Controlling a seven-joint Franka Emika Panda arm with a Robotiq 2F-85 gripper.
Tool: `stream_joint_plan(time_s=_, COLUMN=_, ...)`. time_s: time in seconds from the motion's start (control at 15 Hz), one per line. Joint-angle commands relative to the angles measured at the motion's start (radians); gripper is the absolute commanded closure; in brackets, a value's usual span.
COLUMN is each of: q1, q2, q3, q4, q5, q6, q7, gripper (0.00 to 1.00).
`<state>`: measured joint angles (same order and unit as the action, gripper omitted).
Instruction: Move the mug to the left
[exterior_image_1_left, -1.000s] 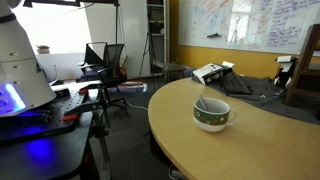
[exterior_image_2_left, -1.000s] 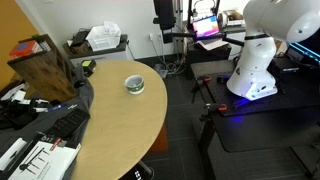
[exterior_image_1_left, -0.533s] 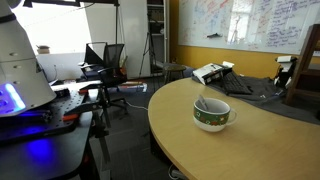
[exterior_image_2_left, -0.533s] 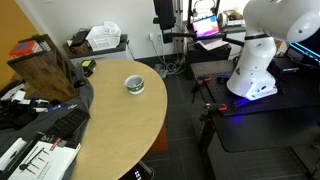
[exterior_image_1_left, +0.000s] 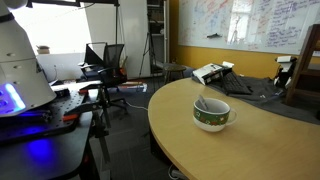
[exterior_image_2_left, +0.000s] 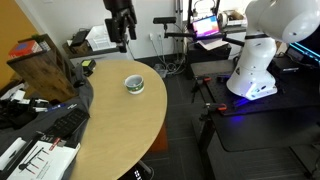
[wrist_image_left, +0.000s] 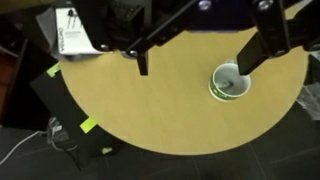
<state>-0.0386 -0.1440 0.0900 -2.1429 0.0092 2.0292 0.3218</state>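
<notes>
The mug (exterior_image_1_left: 211, 115) is squat and bowl-like, with a white inside and a green patterned band. It stands on the curved wooden table (exterior_image_1_left: 260, 150) near the rounded edge. It shows in both exterior views (exterior_image_2_left: 134, 84) and at the right of the wrist view (wrist_image_left: 230, 83). My gripper (exterior_image_2_left: 120, 42) hangs high above the table, behind the mug and apart from it. In the wrist view its two fingers (wrist_image_left: 193, 70) are spread wide and hold nothing. The mug lies just below the right finger's tip.
A flat white-and-black device (exterior_image_1_left: 212, 72) and dark cloth (exterior_image_1_left: 250, 88) lie at the table's far side. A brown wooden shelf unit (exterior_image_2_left: 45, 68) and a keyboard (exterior_image_2_left: 65, 122) stand on the cluttered side. Beyond the table edge are the floor, the office chairs (exterior_image_1_left: 105, 62) and the white robot base (exterior_image_2_left: 255, 62).
The gripper has moved left and down in an exterior view, where earlier it showed at the top. The mug has not moved.
</notes>
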Motion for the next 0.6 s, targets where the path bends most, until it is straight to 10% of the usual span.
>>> stream_joint_plan(time_s=0.0, q1=-0.011, q2=0.201, q3=-0.044, q4=0.101, q5=-0.039, q6=0.161, q7=0.104, gripper=0.0)
stream_joint_plan(time_s=0.53, q1=0.032, q2=0.573, q3=-0.199, q4=0.263, q5=-0.097, q6=0.256, q7=0.271, gripper=0.0)
